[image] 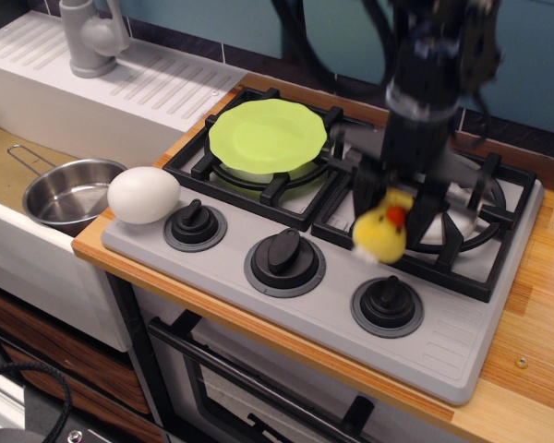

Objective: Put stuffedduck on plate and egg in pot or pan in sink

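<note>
Observation.image view shows my end effector [399, 217] over the front of the right burner, pressed on the duck [380, 232] from both sides — I pinch it by its upper part, and the yellow body hangs below, somewhat blurred, clear of the black grate [471, 263] as far as I can judge. The green plate [263, 136] lies on the left rear burner, so from my end effector it is to the left and further back, near but not touching. I judge the coming move is a short carry in that direction, with the duck kept high enough to pass over the grate bars between the two burners. The egg [143, 194] waits on the left front corner of the stove, just beside the steel pot [66, 192] that stands in the sink [9, 235] — this second part is not yet done.
</note>
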Robot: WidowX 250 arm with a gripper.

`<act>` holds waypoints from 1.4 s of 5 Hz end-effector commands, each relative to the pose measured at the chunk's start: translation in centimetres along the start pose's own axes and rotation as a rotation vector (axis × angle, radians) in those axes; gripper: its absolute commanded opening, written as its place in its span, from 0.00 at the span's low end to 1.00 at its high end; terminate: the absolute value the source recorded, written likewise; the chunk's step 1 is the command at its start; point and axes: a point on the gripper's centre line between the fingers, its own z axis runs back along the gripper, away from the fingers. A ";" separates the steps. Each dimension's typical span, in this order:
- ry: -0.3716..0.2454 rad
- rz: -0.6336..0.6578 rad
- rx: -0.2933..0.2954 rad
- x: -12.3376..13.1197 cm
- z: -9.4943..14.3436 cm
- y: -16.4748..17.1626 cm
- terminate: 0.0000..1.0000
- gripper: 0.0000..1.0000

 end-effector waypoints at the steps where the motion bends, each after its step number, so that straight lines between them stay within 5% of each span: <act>1: -0.035 -0.040 0.005 2.1 7.0 1.1 0.00 0.00; 4: -0.103 -0.166 0.004 6.3 6.3 8.0 0.00 0.00; 7: -0.152 -0.180 -0.037 6.1 2.8 11.8 0.00 0.00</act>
